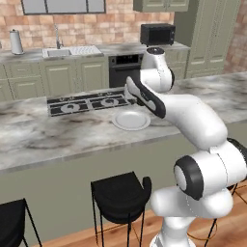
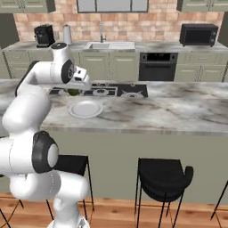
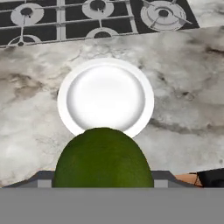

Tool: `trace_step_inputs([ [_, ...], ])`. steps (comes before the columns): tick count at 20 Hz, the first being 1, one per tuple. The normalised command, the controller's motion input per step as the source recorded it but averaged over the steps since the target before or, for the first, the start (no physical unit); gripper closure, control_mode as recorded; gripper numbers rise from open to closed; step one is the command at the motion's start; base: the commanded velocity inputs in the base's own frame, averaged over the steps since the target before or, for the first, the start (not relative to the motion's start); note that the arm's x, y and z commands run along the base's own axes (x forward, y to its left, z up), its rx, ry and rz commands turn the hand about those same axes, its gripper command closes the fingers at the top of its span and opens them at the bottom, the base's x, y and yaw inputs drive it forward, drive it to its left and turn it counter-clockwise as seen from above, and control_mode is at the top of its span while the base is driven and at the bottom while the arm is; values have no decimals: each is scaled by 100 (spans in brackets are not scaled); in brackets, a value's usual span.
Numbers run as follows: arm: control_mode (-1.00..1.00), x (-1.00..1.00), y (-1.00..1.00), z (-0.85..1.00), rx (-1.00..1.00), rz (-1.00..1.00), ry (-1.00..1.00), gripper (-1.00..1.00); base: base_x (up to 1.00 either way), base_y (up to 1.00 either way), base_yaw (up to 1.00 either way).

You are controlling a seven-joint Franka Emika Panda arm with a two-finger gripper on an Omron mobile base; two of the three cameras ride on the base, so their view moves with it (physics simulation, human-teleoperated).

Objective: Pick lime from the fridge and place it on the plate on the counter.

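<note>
In the left base view I see my arm reaching forward over the counter (image 1: 58, 135), its forearm passing just right of the plate (image 1: 131, 120), which lies on the marbled top directly in front of the black cooktop (image 1: 89, 102); two black stools (image 1: 120, 195) stand along the counter's near side. In the right base view the gripper (image 2: 76, 90) hangs above the counter just left of and behind the plate, and I can make out the dark green lime (image 2: 73, 92) tucked under the hand, off the surface. In the hand view the lime (image 3: 103, 159) bulks large at the bottom, clamped between the fingers, whose tips it hides, while the plate (image 3: 63, 98) sits bare beneath and ahead of it, with the cooktop burners beyond.
</note>
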Motion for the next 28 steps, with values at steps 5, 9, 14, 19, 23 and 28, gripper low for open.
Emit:
trace_step_inputs([
  [5, -100, 50, -16, -52, 11, 0, 24, 100, 0, 0, 0],
  [9, -100, 19, 0, -64, 3, 0, 23, 100, 0, 0, 0],
  [14, -100, 15, 8, -29, 0, -1, 13, 100, 0, 0, 0],
  [19, -100, 28, 10, -28, 0, -3, 10, 100, 0, 0, 0],
  [23, -100, 33, 7, -24, 0, -3, 14, 100, 0, 0, 0],
  [28, -100, 44, 0, -19, 0, -5, 4, 100, 0, 0, 0],
])
